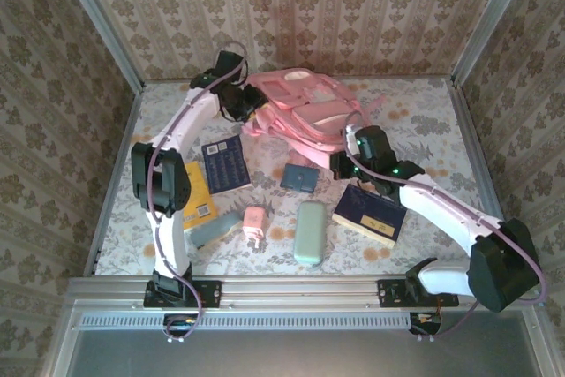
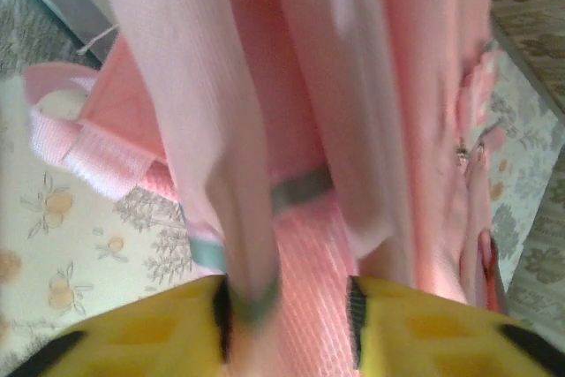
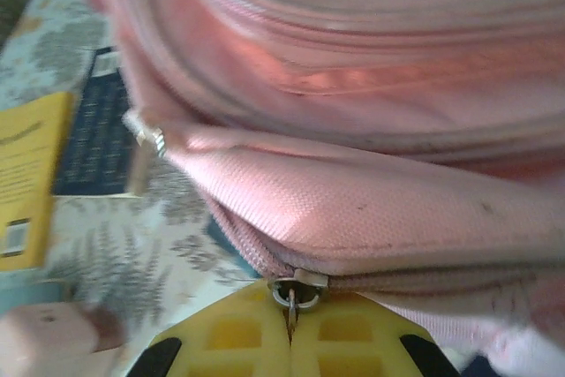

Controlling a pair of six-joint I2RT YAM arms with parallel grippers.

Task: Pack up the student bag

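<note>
The student bag, a pink backpack, lies at the back middle of the table. My left gripper is at its left side. In the left wrist view its yellow jaws stand apart, with a ribbed pink strap of the bag running between them, blurred. My right gripper is at the bag's near right edge. In the right wrist view its fingers are pressed together on the metal zipper pull, at the end of a closed zip along the bag.
In front of the bag lie a dark blue book, a yellow book, a small teal case, a pale green case, a pink block, a teal bar and a navy book. Walls enclose the table.
</note>
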